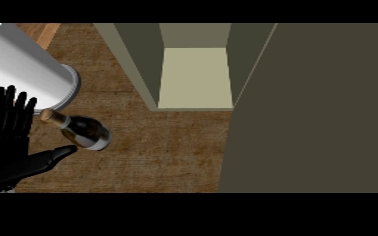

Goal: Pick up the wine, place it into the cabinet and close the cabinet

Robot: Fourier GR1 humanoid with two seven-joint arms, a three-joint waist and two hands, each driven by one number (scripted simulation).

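robot hands: one in view, the left robot hand, black, at the lower left edge. No right one shows.
left robot hand state: spread wide. Fingers straight and pointing up along the left edge, thumb stretched out to the right. Nothing is gripped.
contact: thumb tip sits just beside the bottle's lower end, under it as seen from above; can't tell if it touches. Fingers lie left of the bottle's neck, with a gap.
bottles: one wine bottle, dark glass with a pale label band and a tan cork top. It stands on the table, seen steeply from above, so it looks tilted, with the cork end up-left and the base down-right. It is between the spread fingers and thumb, not inside the cabinet.
cylinders: one big grey-white cylinder, upper left, running off the left edge. Its round end is just above the bottle's cork.
table: one brown wooden table under everything.
cabinets: one cabinet, olive walls, open, with a pale inner floor visible. It is up and to the right of the bottle, well apart from it.
doors: one cabinet door, a dark olive slab swung open, filling the right side of the view.
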